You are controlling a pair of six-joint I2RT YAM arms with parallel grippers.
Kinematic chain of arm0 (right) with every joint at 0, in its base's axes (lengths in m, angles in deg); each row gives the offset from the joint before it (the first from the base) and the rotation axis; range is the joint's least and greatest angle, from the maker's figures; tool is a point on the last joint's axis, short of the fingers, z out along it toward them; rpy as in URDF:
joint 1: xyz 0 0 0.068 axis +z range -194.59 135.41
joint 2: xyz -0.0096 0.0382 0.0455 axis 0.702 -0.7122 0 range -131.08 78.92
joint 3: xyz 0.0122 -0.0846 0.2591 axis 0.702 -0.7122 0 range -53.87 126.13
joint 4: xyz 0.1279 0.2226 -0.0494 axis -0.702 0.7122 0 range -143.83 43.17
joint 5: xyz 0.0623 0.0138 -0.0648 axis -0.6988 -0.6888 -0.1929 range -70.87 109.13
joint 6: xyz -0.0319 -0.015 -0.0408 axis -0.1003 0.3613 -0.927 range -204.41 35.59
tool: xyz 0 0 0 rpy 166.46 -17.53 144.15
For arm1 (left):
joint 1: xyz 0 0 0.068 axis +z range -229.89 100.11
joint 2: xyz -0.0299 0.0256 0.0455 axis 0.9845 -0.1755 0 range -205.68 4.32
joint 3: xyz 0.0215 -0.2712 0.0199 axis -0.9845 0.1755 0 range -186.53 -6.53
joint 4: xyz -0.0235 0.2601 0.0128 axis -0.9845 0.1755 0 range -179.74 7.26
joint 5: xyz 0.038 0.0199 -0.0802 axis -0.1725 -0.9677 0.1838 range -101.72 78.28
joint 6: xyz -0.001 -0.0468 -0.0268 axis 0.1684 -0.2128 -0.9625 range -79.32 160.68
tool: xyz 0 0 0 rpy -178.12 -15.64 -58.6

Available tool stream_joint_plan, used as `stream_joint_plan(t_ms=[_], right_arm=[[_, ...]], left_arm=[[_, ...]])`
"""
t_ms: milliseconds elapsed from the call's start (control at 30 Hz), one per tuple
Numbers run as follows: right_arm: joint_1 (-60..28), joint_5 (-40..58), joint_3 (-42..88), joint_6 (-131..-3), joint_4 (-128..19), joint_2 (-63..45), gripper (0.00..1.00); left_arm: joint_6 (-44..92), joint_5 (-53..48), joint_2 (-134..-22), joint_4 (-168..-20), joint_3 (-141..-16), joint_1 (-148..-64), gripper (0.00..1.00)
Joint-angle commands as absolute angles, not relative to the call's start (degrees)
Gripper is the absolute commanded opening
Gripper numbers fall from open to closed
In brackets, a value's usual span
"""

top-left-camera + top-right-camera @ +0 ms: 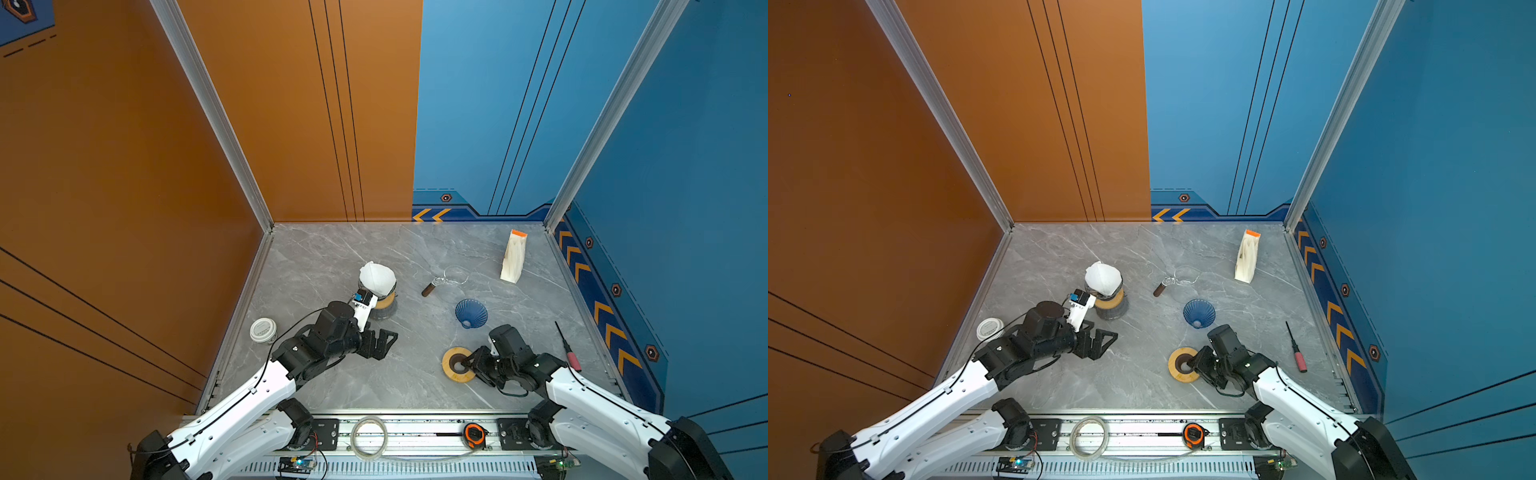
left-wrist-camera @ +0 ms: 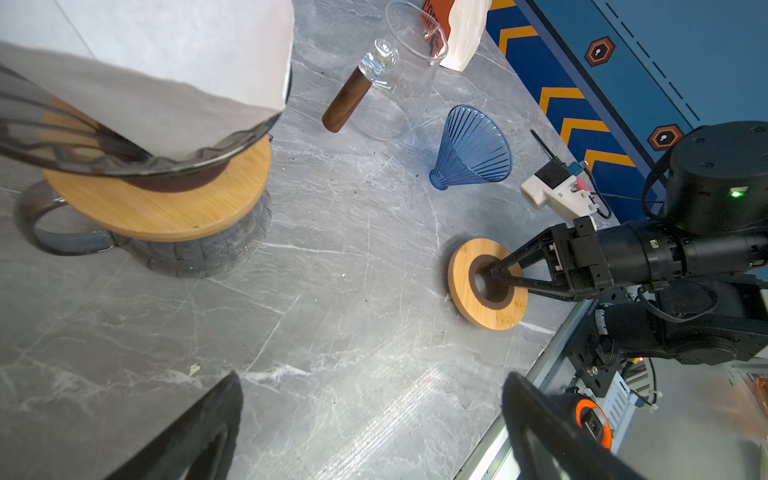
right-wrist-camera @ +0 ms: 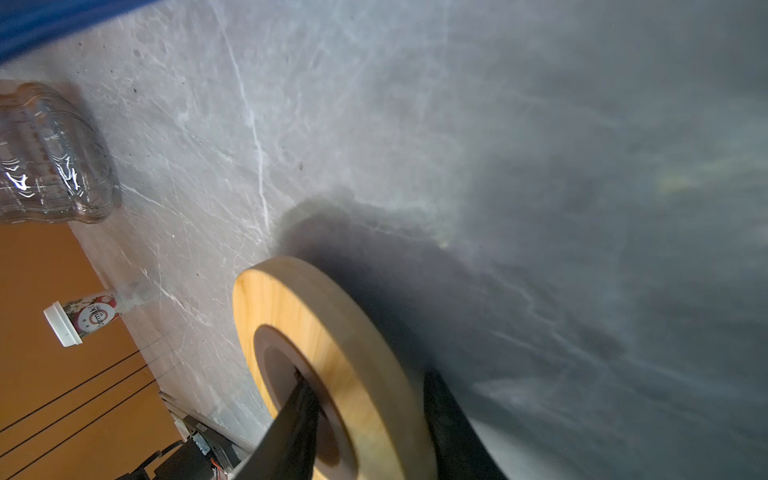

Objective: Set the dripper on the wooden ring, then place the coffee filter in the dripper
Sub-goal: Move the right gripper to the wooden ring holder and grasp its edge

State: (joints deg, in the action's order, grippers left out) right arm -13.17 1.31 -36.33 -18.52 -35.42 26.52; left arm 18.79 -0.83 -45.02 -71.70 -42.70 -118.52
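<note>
Grey marble table (image 1: 332, 257) lies under me: my left gripper (image 1: 385, 345) hangs spread wide, near the white filter (image 1: 377, 276), which sits in a smoky dripper (image 2: 83, 137) just beyond it. Rightward a blue dripper (image 1: 471, 312) stands upright. My right gripper (image 1: 467, 365) straddles a wooden ring (image 1: 451, 376); whether it pinches, I cannot tell.

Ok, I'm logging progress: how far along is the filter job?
Done, seemingly: the white filter sits in the smoky dripper on the mug; left gripper is open, clear of it. In hand: right gripper straddles the loose wooden ring. Left: nothing evident for the filter; the blue dripper stands empty.
</note>
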Motion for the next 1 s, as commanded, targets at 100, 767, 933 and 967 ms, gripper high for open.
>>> stream_joint_plan(t_ms=[100, 767, 933, 967], right_arm=[[-13.6, 2.0, -34.1, -19.0, -36.0, 27.0, 0.37], [-14.7, 1.4, -30.4, -22.0, -35.0, 25.6, 0.19], [-14.8, 1.8, -30.0, -22.2, -33.1, 27.6, 0.11], [-14.7, 1.8, -29.8, -22.3, -32.5, 28.0, 0.10]], left_arm=[[19.6, -1.2, -45.9, -70.0, -44.5, -117.9, 0.98], [16.7, 0.1, -47.1, -71.2, -44.8, -117.7, 0.98], [16.7, 0.3, -47.0, -71.3, -45.2, -117.8, 0.98], [16.7, 0.4, -47.0, -71.2, -45.3, -117.8, 0.98]])
